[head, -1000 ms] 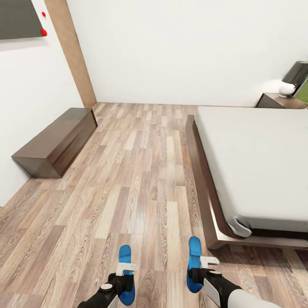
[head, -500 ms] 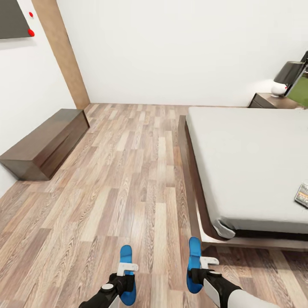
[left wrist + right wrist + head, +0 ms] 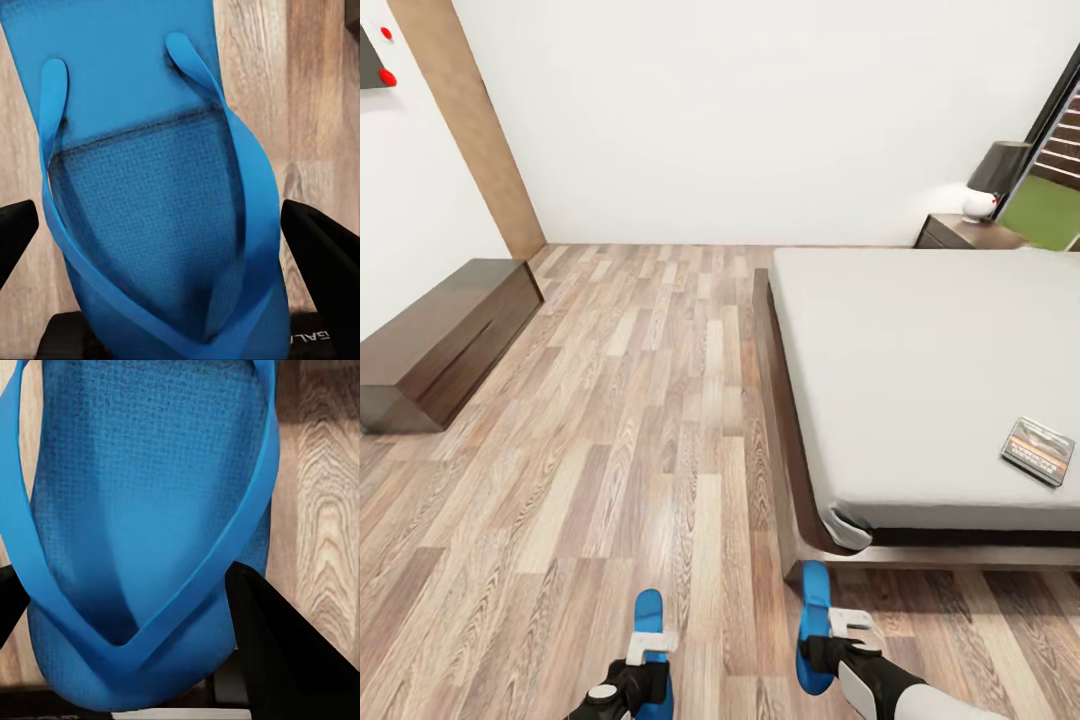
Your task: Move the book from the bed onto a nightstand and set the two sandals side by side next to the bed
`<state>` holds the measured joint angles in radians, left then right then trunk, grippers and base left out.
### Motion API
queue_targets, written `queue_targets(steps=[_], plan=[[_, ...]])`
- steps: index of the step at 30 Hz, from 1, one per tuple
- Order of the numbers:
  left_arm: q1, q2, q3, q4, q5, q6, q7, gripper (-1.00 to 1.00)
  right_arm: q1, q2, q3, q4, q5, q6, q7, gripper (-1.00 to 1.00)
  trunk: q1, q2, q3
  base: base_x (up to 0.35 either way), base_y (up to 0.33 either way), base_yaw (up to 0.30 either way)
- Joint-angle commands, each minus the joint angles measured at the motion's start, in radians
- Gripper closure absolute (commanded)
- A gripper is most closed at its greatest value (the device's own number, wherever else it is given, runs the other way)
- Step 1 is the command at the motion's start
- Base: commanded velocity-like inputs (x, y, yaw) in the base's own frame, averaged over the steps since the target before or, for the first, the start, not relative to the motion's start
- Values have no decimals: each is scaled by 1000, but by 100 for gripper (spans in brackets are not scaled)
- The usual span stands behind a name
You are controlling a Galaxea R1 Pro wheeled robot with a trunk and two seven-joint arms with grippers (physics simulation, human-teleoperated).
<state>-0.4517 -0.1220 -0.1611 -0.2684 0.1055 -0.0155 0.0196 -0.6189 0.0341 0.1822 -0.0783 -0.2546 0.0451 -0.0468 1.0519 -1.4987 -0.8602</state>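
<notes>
Each of my grippers carries one bright blue sandal low over the wood floor. The left gripper is shut on the left sandal, whose thong straps lie between its black fingers. The right gripper is shut on the right sandal, close to the bed's near corner; its strap runs beside a black finger. The book lies flat toward the near edge of the grey mattress of the bed. A nightstand stands at the far side of the bed.
A long dark bench sits against the left wall. A white lamp with a dark shade stands on the nightstand, beside a black-framed window. Wood-plank floor stretches between bench and bed.
The head view has swung right: bench and door frame slid left, the bed fills more of the picture, and the book has come fully into view. Both sandals stay in the grippers.
</notes>
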Motion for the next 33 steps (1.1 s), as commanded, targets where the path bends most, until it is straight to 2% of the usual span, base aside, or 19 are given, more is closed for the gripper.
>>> queue_targets(steps=[1, 5, 9, 19, 33], plan=[[5, 1, -2, 6, 9, -7, 5, 100, 0, 0, 8, 4, -9, 3, -7, 100, 0, 0, -1, 0, 0, 0], [29, 2, 11, 30, 27, -11, 11, 100, -1, -2, 8, 27, -9, 20, -12, 100, 0, 0, -1, 1, -19, 0], [30, 2, 13, 32, 39, -11, 16, 100, -1, -3, 8, 35, -9, 23, -16, 100, 0, 0, -1, 59, -210, 0], [30, 1, 13, 33, 41, -11, 22, 100, -1, -3, 8, 34, -9, 23, -18, 100, 0, 0, -1, 82, -272, 0], [30, 1, 13, 34, 42, -11, 23, 100, -1, -3, 9, 34, -8, 24, -16, 100, 0, 0, -1, 3, -286, 0]])
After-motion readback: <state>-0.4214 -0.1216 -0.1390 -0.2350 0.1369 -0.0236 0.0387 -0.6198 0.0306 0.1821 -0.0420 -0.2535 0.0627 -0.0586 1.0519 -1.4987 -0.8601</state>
